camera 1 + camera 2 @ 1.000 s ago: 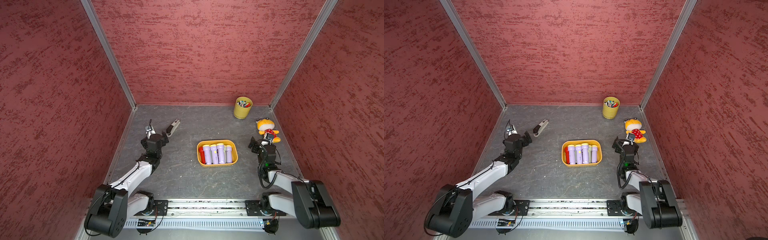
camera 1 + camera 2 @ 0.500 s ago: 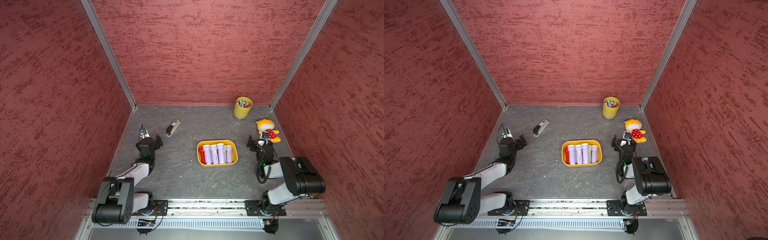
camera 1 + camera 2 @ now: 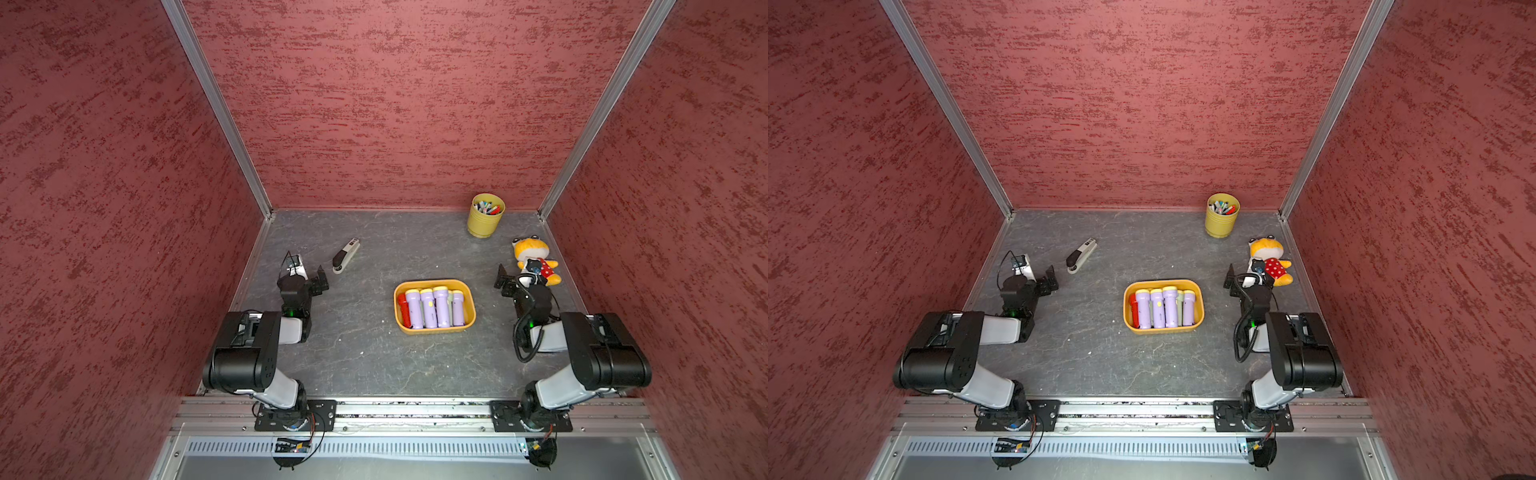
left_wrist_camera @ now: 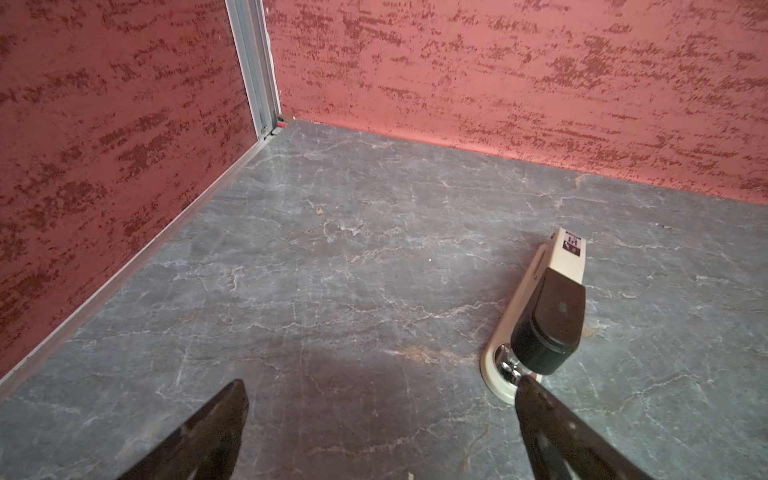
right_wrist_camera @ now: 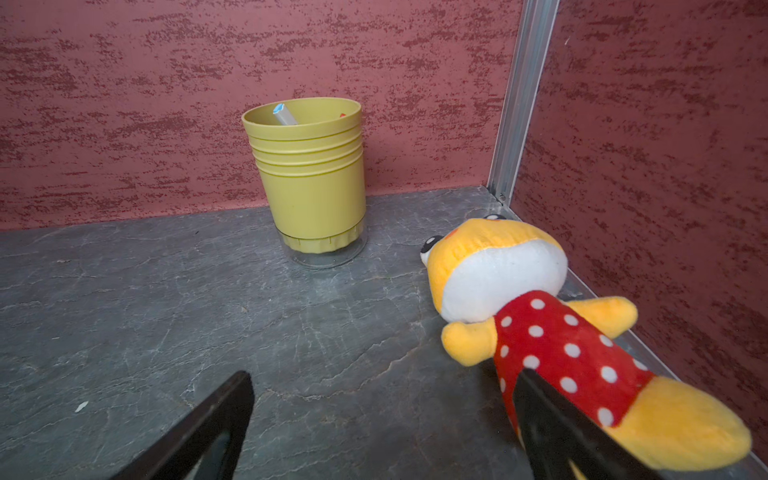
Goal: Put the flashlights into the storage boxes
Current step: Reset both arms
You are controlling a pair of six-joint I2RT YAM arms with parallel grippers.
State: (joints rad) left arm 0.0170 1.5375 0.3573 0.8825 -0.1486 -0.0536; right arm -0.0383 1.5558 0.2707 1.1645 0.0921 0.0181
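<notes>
Both pairs of jaws stand spread wide with nothing between them. The shallow orange-yellow rectangular plastic storage tray (image 3: 434, 330) sits on the grey stone-patterned tabletop (image 4: 332, 270) between the two arms. It is well apart from either pair of jaws and off to the inner side of each, so neither wrist view shows it. In it the small stubby plastic flashlights (image 3: 434, 307) lie side by side. In both top views there is a red one at the end nearer the left arm, then lilac ones with yellow heads, with a pale green one squeezed in among them. The left gripper (image 4: 380, 384) hangs low over bare tabletop. The grey-white and black stapler-shaped device (image 4: 548, 316) lies just ahead of its tray-side finger, its near end close to that fingertip and its length running on away from the jaws. The right gripper (image 5: 384, 376) also has only tabletop between its fingers. The orange and white plush toy in a red spotted dress (image 5: 498, 274) lies by its wall-side finger. That finger crosses in front of the dress, and whether it touches cannot be told. The round ribbed yellow plastic cup of pens (image 5: 309, 187) stands upright farther ahead of these jaws, against the back wall.
</notes>
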